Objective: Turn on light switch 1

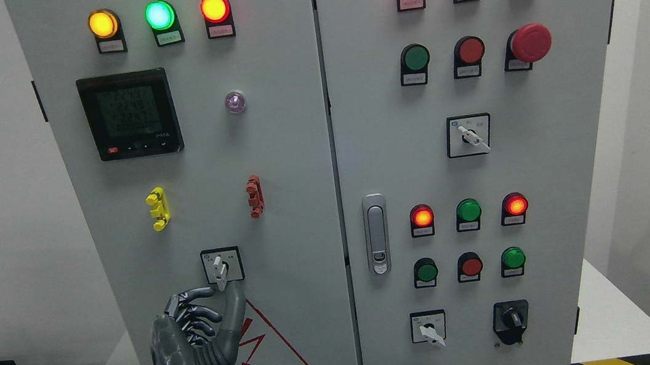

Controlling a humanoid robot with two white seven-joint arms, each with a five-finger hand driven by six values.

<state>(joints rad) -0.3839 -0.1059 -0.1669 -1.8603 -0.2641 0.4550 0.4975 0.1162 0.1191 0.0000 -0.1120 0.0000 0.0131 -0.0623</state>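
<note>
The robot's left hand comes up from the bottom edge, at about 7 o'clock in the picture. It is dark grey and shiny. Its fingers are curled in loosely and hold nothing. The thumb points up, and its tip sits just under the small white knob of the square rotary switch low on the left door of the big grey metal cabinet. I cannot tell if the thumb touches the knob. The knob points almost straight down.

Behind the hand is a red triangle warning sticker with a lightning bolt. At 12 o'clock from the switch are a yellow plastic clip and a red plastic clip. Higher up is a black meter screen with pale numbers. Along the top of this door, a yellow round lamp, a green round lamp and a red round lamp all glow
</note>
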